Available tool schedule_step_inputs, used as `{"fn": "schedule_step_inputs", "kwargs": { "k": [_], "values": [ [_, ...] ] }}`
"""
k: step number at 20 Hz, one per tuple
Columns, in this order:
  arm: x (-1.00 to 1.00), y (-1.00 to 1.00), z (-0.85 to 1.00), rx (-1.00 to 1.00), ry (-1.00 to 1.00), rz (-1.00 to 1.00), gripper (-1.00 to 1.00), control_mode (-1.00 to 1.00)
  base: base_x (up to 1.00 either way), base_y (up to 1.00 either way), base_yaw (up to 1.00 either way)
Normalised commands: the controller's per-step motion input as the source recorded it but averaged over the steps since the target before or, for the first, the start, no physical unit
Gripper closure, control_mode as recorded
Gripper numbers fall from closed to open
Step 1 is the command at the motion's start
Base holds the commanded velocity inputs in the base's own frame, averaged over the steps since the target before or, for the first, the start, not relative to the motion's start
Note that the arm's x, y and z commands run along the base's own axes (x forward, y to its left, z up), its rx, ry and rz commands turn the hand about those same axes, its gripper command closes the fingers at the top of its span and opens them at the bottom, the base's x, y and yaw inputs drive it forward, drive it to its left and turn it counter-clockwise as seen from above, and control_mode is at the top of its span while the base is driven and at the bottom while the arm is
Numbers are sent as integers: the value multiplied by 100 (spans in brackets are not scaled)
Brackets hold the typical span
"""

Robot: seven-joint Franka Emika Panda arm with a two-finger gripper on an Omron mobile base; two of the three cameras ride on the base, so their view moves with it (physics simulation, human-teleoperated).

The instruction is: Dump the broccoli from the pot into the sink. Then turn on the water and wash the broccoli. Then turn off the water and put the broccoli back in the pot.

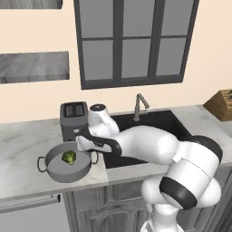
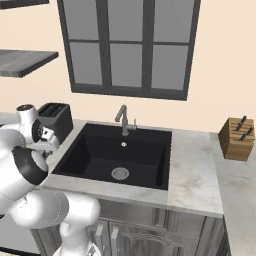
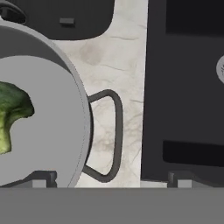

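Hovering above the pot's (image 1: 68,166) right loop handle (image 3: 109,135), on the marble bench (image 1: 20,154) left of the sink (image 2: 117,152). Jaws of the gripper (image 3: 111,178) spread wide, straddling handle and bench strip, gripping nothing. Broccoli (image 1: 69,157) lying inside the pot, near its middle. Toaster (image 1: 73,118) just beyond, faucet (image 1: 140,106) at the sink's far edge.

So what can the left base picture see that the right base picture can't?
The left base view alone has the pot on the counter with the broccoli inside, beside the robot's hand. The right base view alone has the sink's round silver drain. Both share the sink, faucet, toaster, knife block and window.
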Motion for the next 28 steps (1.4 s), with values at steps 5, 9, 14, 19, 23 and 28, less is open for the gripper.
{"fn": "schedule_step_inputs", "kwargs": {
  "k": [5, 9, 14, 19, 23, 28],
  "values": [
    [4, 4, -11, 0, 0, 0, -100, -100, 0, 0, 0],
    [0, 7, -11, 0, 0, 0, -100, -100, 0, 0, 0],
    [2, 6, -19, 0, 0, 0, -100, -100, 0, 0, 0],
    [5, 0, -23, 0, 0, -3, -100, -100, 0, 0, 0],
    [5, 0, -20, 0, 0, -3, -100, -100, 0, 0, 0],
    [8, 5, -17, 0, 0, -1, -100, -100, 0, 0, 0]
  ]
}}
